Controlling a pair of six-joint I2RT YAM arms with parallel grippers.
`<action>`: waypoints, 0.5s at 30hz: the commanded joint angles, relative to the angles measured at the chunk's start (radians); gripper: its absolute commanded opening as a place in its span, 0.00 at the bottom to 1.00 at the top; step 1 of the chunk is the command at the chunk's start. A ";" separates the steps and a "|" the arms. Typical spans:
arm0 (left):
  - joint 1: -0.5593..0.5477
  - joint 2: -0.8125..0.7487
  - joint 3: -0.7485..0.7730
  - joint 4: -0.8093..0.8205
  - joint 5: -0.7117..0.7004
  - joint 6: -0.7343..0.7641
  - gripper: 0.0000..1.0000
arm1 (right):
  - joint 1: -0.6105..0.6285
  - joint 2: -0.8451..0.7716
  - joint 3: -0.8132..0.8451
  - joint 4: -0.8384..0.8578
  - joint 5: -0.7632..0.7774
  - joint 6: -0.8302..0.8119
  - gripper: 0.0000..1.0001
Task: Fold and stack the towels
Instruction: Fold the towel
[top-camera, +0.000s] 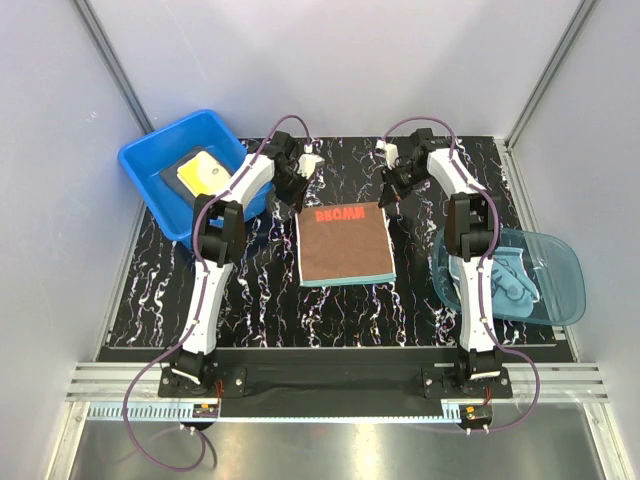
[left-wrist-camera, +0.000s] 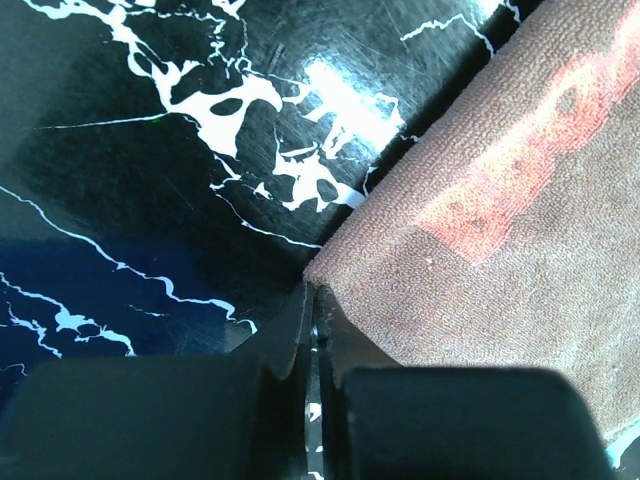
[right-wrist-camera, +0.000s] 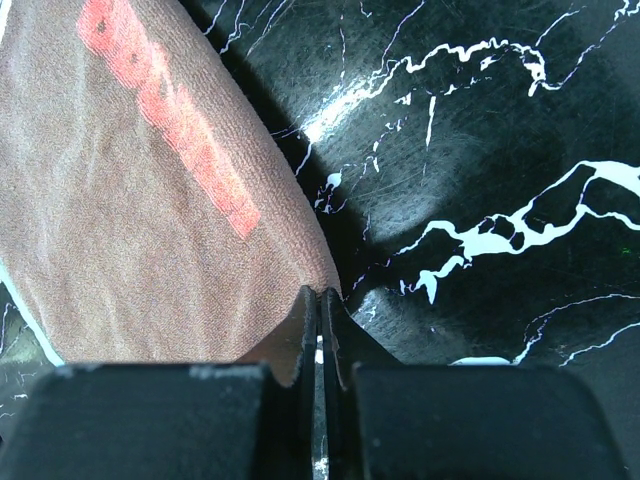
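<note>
Duly found brown towel (top-camera: 343, 245) flat on counter (top-camera: 250, 290), centred, lettered edge farthest. Noted left tool (left-wrist-camera: 315, 300) closed tight on its far left corner, right tool (right-wrist-camera: 320, 300) likewise on far right corner. Judged cloth to stretch nearward from both, arms equally close.

The brown towel (top-camera: 343, 245) is showing red lettering along its 12 o'clock edge and a teal fringe at 6 o'clock. The surface (top-camera: 250, 290) is showing black with white marble veining. At 10 o'clock the blue tub (top-camera: 140, 165) is framing a yellow towel (top-camera: 200, 172) over a dark grey towel (top-camera: 171, 178). At 3 o'clock the translucent teal bowl (top-camera: 565, 262) is tinting a light blue towel (top-camera: 510, 285).
</note>
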 joint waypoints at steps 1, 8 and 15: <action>0.003 0.009 0.024 -0.023 0.028 0.025 0.00 | 0.011 -0.006 0.014 -0.011 -0.017 -0.021 0.02; 0.001 -0.147 -0.077 0.113 0.005 -0.002 0.00 | 0.011 -0.084 -0.015 0.060 0.047 0.016 0.00; 0.003 -0.240 -0.148 0.185 -0.032 -0.013 0.00 | 0.011 -0.174 -0.147 0.214 0.104 0.023 0.00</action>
